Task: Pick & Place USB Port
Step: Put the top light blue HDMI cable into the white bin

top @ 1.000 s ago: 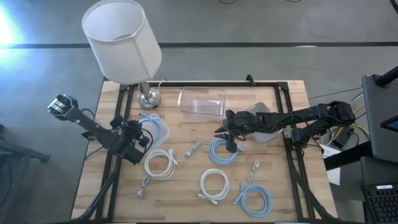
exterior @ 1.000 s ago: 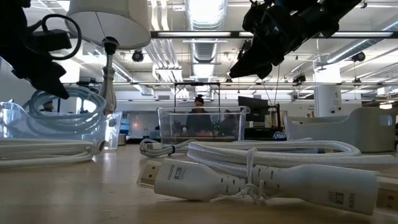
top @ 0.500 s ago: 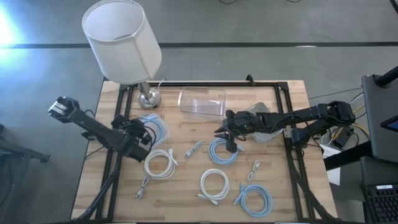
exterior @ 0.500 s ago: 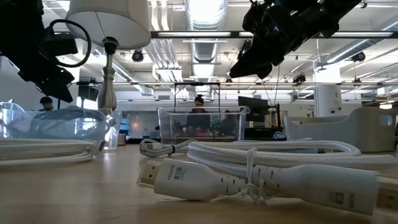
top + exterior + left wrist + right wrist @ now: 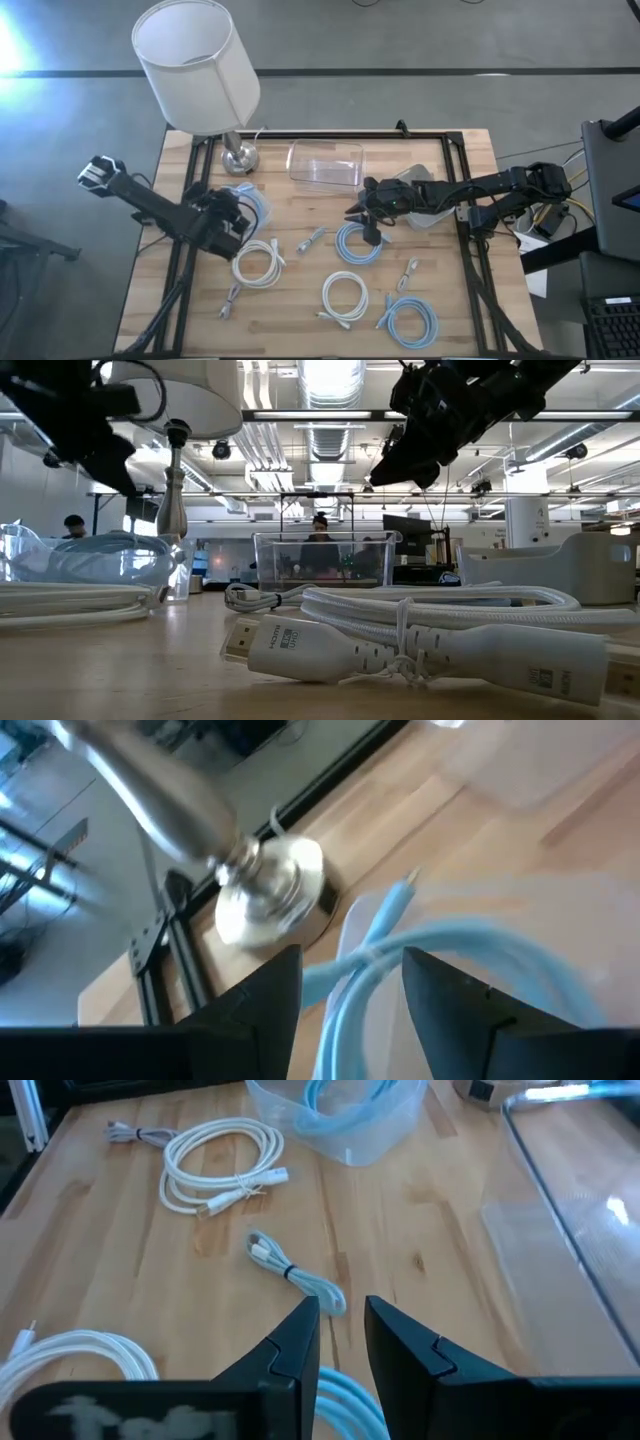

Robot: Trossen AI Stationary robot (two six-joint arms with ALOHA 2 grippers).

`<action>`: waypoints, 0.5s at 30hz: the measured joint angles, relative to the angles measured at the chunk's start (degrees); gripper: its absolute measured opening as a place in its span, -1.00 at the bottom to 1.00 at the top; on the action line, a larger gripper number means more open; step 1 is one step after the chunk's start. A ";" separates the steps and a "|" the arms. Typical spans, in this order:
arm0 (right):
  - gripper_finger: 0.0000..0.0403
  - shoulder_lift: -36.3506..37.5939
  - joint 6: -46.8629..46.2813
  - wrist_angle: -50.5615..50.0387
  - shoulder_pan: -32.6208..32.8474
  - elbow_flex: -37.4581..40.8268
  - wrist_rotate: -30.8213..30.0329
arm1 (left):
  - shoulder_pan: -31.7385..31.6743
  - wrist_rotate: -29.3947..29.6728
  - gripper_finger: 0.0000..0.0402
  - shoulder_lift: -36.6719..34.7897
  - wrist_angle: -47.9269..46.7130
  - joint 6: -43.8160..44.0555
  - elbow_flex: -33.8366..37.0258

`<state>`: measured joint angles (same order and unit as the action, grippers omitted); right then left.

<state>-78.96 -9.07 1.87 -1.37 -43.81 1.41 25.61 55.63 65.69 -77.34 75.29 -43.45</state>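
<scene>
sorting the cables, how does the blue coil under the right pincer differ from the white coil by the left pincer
The blue coil is light blue; the white coil is white. The blue coil lies mid-table below the right pincer; the white coil lies farther left, beside the left pincer. The blue coil looks rounder, the white coil more oval. Both lie flat on the wooden table.

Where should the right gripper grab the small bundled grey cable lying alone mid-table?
Probably at the tied middle of the small bundled grey cable, coming straight down from above. It lies flat on the wooden table as a short, narrow diagonal bundle with bare wood either side, so fingers set across its length should clear. The right gripper is open and hovers nearby, over the light blue cable coil.
</scene>
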 joint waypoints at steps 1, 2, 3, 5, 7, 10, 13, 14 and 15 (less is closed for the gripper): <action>-0.61 -0.11 -0.80 -0.38 0.06 0.00 -0.01 | 0.00 0.25 -0.11 0.00 0.51 -1.70 -1.08; -0.60 -0.34 -1.29 -0.58 0.24 0.00 -0.04 | 0.00 0.27 -0.11 -0.02 1.24 -3.60 -2.10; -0.59 -0.61 -1.33 -0.92 0.43 0.00 -0.04 | 0.00 0.36 -0.11 -0.02 2.50 -5.81 -2.95; -0.56 -1.61 -1.50 -1.11 1.10 0.00 -0.02 | 0.00 0.36 -0.11 -0.04 6.31 -11.15 -3.96; -0.53 -2.79 -1.50 -1.23 1.72 0.00 0.04 | 0.00 0.30 -0.12 -0.04 11.94 -17.57 -4.31; -0.48 -4.56 -1.50 -1.26 2.54 0.00 0.04 | 0.02 -1.00 -0.12 -0.04 21.78 -28.00 -4.08; -0.43 -5.61 -2.35 -1.35 2.96 0.00 0.02 | 0.02 -3.57 -0.12 -0.02 29.97 -36.60 -4.06; -0.42 -5.73 -3.18 -1.77 3.04 0.00 0.04 | 0.03 -4.55 -0.12 -0.02 32.33 -39.13 -4.06; -0.41 -6.05 -3.97 -1.90 3.04 0.00 0.03 | 0.06 -5.56 -0.12 -0.02 34.19 -41.46 -4.06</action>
<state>-85.00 -13.04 -0.03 1.67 -43.81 1.44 25.66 50.07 65.67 -43.15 33.84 -47.51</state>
